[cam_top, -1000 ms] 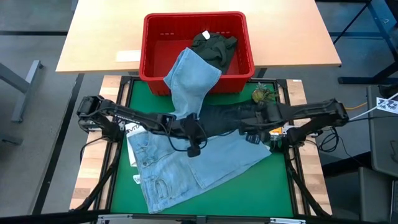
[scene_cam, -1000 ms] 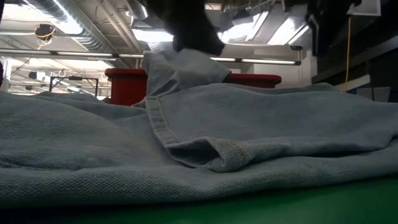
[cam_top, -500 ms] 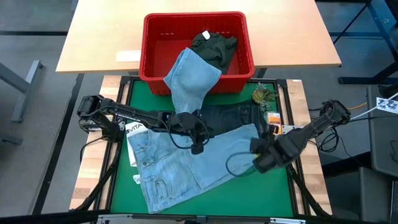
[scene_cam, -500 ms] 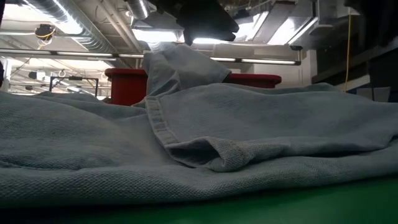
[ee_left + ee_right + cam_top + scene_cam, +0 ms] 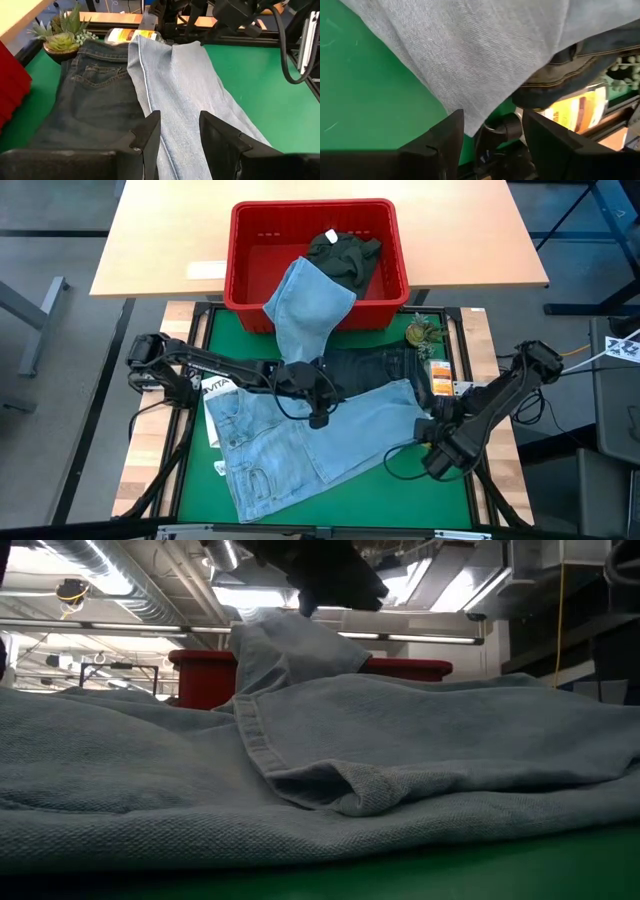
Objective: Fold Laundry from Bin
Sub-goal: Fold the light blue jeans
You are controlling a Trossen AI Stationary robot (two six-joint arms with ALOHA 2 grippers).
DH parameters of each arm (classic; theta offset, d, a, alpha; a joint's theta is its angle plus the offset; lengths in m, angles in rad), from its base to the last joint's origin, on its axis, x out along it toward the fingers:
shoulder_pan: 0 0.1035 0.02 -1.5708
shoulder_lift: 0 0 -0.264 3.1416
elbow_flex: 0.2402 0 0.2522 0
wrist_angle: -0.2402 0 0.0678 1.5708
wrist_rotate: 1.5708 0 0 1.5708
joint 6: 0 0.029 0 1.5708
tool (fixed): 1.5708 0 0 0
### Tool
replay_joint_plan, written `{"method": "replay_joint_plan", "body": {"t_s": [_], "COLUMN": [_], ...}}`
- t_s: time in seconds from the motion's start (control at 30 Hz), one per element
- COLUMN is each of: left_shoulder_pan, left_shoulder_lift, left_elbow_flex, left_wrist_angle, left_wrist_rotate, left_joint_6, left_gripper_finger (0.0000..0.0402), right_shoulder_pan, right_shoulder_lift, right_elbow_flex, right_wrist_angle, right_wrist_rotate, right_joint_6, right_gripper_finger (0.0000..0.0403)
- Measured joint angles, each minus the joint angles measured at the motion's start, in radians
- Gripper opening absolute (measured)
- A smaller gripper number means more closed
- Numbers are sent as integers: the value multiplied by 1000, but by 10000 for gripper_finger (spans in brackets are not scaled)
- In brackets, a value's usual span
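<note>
The light blue jeans (image 5: 300,450) lie rumpled across the green bench (image 5: 450,500), one leg seemingly draped over the red bin (image 5: 240,270) rim, bare mat showing near both empty, parted tools (image 5: 318,418) (image 5: 437,465).

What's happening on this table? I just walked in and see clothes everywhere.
A two-armed robot is folding laundry. Light blue jeans lie spread on the green mat, one leg draped over the rim of the red bin. The left gripper hovers open over them. The right gripper, open and empty, sits off the jeans' corner. Dark jeans lie alongside.
</note>
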Motion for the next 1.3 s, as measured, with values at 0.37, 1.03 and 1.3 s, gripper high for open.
{"method": "replay_joint_plan", "body": {"t_s": [0.37,1.03,1.3], "left_shoulder_pan": [-17,12,12], "left_shoulder_lift": [145,335,335], "left_elbow_flex": [0,2,2], "left_wrist_angle": [157,233,231], "left_wrist_rotate": [13,30,29], "left_joint_6": [7,7,7], "left_gripper_finger": [131,130,130], "right_shoulder_pan": [-2,-3,-3], "right_shoulder_lift": [0,5,5], "right_elbow_flex": [-27,-28,-28], "right_wrist_angle": [63,125,129], "right_wrist_rotate": [-52,-32,-36], "right_joint_6": [-6,-61,-77], "right_gripper_finger": [202,196,109]}}
